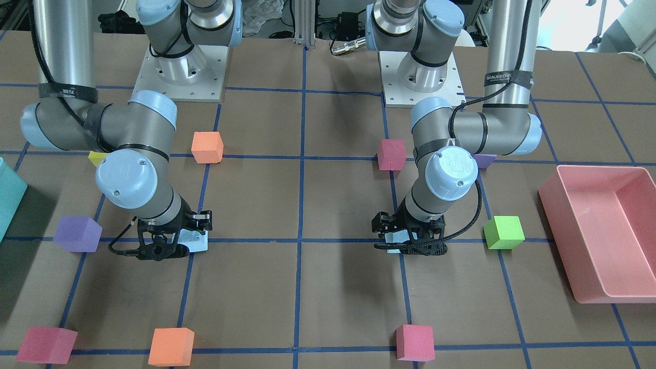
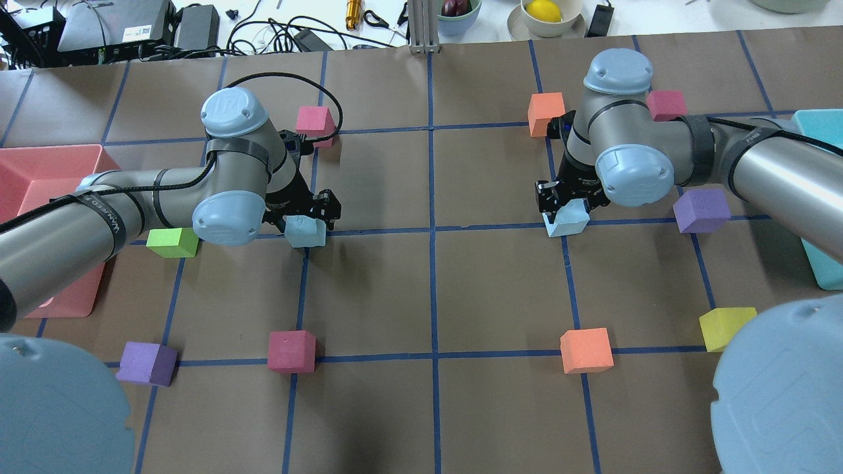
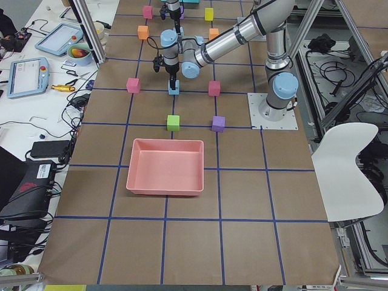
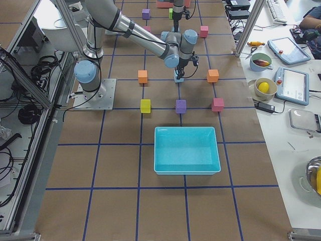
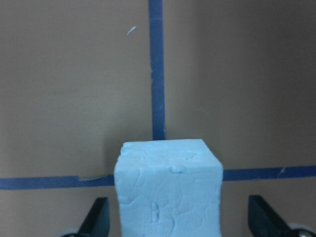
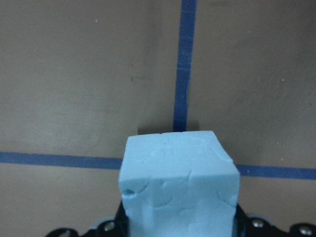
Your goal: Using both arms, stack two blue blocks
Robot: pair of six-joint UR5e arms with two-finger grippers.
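Blue block (image 5: 168, 192) between released left tool (image 5: 179, 218); right tool (image 2: 561, 205) grasps second blue block (image 6: 180, 182); cap (image 1: 452, 171) reads UR.

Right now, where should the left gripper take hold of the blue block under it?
Take the blue block by its two opposite side faces, from straight above. It sits flat on the table, and the left gripper straddles it, fingers open on either side. Those faces are flat and parallel, so closing there should hold squarely.
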